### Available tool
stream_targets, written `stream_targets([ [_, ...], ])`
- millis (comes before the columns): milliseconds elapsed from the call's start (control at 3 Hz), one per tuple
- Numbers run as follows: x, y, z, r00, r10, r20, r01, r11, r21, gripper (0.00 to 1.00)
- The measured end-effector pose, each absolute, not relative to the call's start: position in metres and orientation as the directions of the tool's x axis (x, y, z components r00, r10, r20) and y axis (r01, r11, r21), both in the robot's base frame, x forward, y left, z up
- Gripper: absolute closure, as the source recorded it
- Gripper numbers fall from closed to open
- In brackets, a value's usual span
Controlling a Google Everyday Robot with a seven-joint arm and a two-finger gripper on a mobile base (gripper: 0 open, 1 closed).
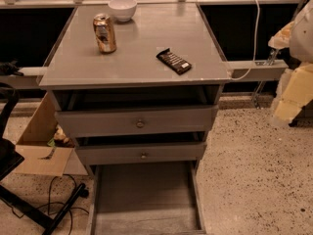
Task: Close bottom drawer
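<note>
The grey cabinet (137,67) has three drawers. The bottom drawer (144,195) is pulled far out toward me, and its long plank floor shows. Its front panel and knob lie below the picture's lower edge. The mid-height drawer front (142,154) and the tallest drawer front (139,123) above it each stand slightly ajar. My gripper (287,106) is the pale, yellowish shape at the right edge. It is off to the right of the cabinet higher than the cabinet top and touches nothing.
On the cabinet top stand a drink can (104,33), a white bowl (122,8) and a dark snack bar (174,61). A cardboard box (41,148) lies on the floor at left, with a black stand (34,209) and cables. Speckled floor (249,180) lies to the right.
</note>
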State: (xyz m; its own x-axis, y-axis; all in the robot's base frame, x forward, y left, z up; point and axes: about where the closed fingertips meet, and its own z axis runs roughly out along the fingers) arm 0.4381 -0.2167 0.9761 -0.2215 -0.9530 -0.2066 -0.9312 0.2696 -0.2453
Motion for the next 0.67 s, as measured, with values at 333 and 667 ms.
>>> stream_targets([
  [333, 0.438, -0.217, 0.976, -0.222, -0.953, -0.207, -0.931, 0.27, -0.245, 0.0],
  [667, 0.438, -0.212, 0.961, -0.224, -0.95, -0.216, -0.927, 0.276, -0.252, 0.0],
])
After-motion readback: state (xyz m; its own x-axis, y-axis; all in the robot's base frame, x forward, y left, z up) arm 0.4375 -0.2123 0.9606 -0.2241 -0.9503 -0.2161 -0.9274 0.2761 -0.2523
